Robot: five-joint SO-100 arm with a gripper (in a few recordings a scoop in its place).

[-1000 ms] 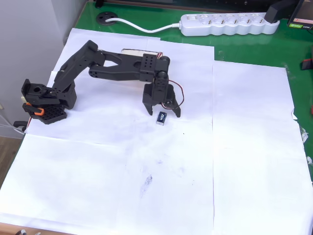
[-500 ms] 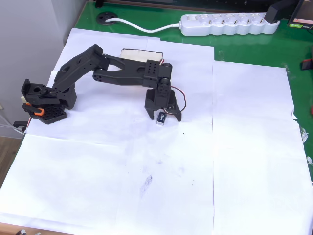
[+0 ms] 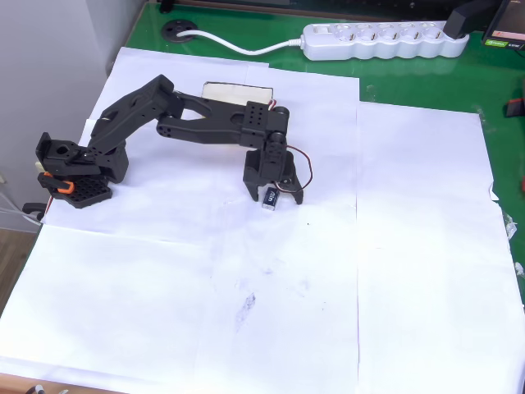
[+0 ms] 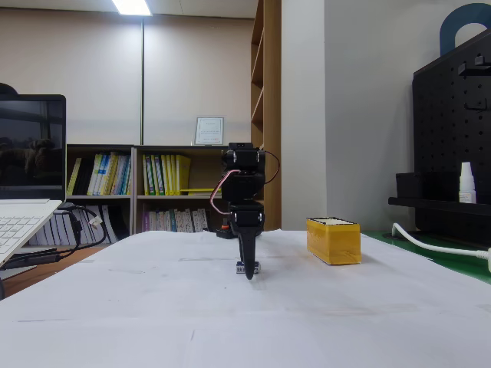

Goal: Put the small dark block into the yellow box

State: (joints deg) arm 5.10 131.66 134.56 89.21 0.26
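The small dark block (image 3: 270, 197) lies on the white paper (image 3: 271, 312) that covers the worktop (image 3: 410, 78), near the middle of the sheet in the overhead view. In the fixed view you see the small dark block (image 4: 248, 267) resting flat on the surface, not lifted.

Your gripper (image 3: 273, 195) stands over the block with one finger on each side of it. In the fixed view the gripper (image 4: 248, 268) points straight down and its tips reach the paper. I cannot tell if the fingers already press the block or only stand close beside it, because the view from above is too small and the side view shows the fingers in one line.

The yellow box (image 4: 333, 240) is well apart from the block; in the fixed view it stands to the right and further back. In the overhead view the yellow box (image 3: 234, 89) is mostly hidden behind the arm, and a pale part of it shows.

So I judge that the task is in its early part. The reach to the block looks done. What is left for you: to secure the grasp, to lift the block, to carry it to the box and to let it go inside.
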